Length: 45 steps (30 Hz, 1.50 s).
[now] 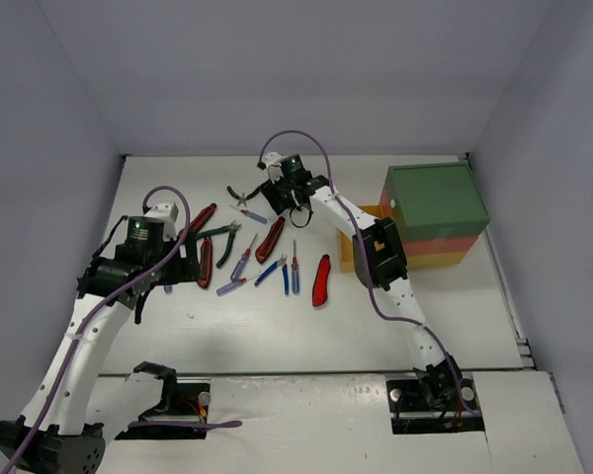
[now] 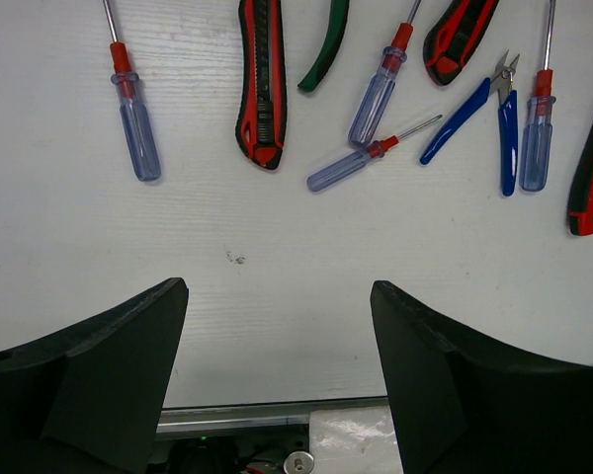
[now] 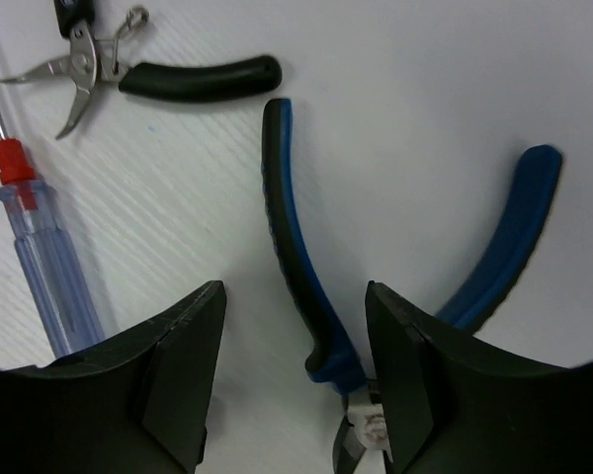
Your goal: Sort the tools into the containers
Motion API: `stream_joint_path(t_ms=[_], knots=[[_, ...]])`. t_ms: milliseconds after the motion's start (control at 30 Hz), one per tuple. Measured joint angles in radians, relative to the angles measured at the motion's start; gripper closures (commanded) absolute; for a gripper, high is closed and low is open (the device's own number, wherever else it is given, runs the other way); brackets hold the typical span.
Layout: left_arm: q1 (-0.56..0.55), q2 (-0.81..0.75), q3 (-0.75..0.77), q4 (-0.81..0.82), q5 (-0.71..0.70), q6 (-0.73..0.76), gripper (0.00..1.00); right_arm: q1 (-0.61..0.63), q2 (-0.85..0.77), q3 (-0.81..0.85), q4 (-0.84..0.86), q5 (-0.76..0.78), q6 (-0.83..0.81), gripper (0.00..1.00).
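Your white desk (image 1: 277, 336) holds a box of drawers (image 1: 437, 202) at the far right. The box is green on top, red in the middle and yellow at the bottom. The tools (image 1: 270, 240) lie spread out on the desk, left of the box. Your left gripper (image 2: 277, 291) hangs wide open over bare desk and holds nothing. Your right gripper (image 3: 295, 288) is half open around one handle of the blue pliers (image 3: 282, 227), not squeezing it.

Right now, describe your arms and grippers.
The left arm and right arm have white links and black joints, each with a looping purple cable and a green light. The left gripper and right gripper have black wedge fingers.
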Motion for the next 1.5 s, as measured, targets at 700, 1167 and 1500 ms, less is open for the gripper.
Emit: stream_joint_path(t_ms=[700, 1167, 1500], knots=[[0.000, 0.025, 0.021, 0.000, -0.001, 0.014, 0.28, -0.004, -0.032, -0.057, -0.016, -0.025, 0.044, 1.00], [0.000, 0.052, 0.095, 0.002, 0.004, 0.018, 0.28, -0.017, -0.756, -0.669, 0.051, 0.035, 0.140, 1.00], [0.000, 0.083, 0.096, 0.006, 0.038, 0.018, 0.29, -0.132, -0.909, -1.085, 0.144, -0.040, 0.217, 1.00]])
